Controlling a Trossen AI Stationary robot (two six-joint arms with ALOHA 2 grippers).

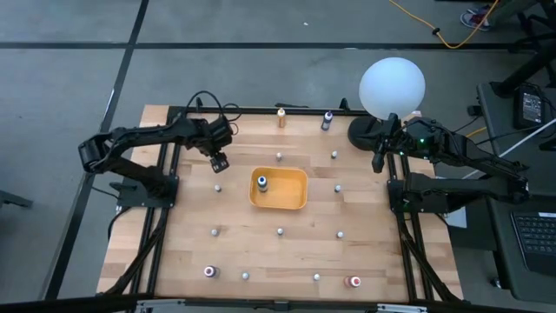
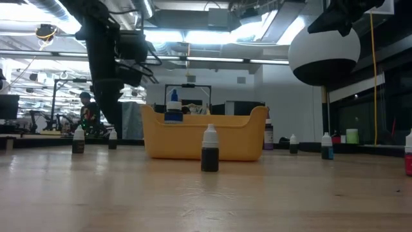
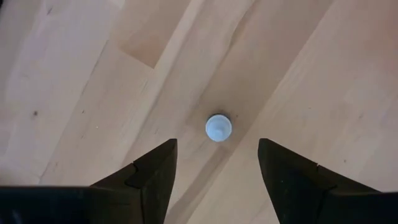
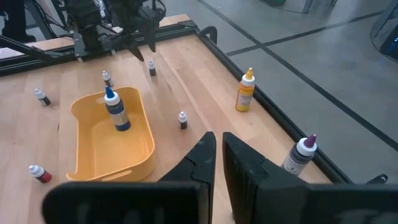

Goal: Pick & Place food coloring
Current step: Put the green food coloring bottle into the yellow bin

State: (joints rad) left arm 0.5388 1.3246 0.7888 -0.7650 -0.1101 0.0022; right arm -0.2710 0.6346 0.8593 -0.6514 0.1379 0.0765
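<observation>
- Nearest the low camera stands a dark bottle [image 2: 210, 149] with a white cap, upright on the table [image 2: 193, 200], in front of the yellow tray [image 2: 204, 136].
- The low and right wrist views show the bottles' heights; from above they are mostly pale dots scattered over the wood.
- One blue-capped bottle [image 1: 261, 183] stands upright inside the tray [image 1: 291, 193], near its left end (the right wrist view shows this most clearly [image 4: 115, 109]).
- Left gripper [image 1: 218, 161] hangs above the table left of the tray, its fingers about half open; its wrist view looks straight down on a white cap [image 3: 218, 127] between them, untouched.
- Right gripper [image 4: 217, 152] waits by the table's back right corner, beside the white lamp [image 1: 393, 85], its fingers pressed almost together and holding nothing.
- Along the back edge stand an orange bottle [image 1: 281, 117] and a dark-capped one [image 1: 327, 120]; the right wrist view shows them as taller than the tiny ones.
</observation>
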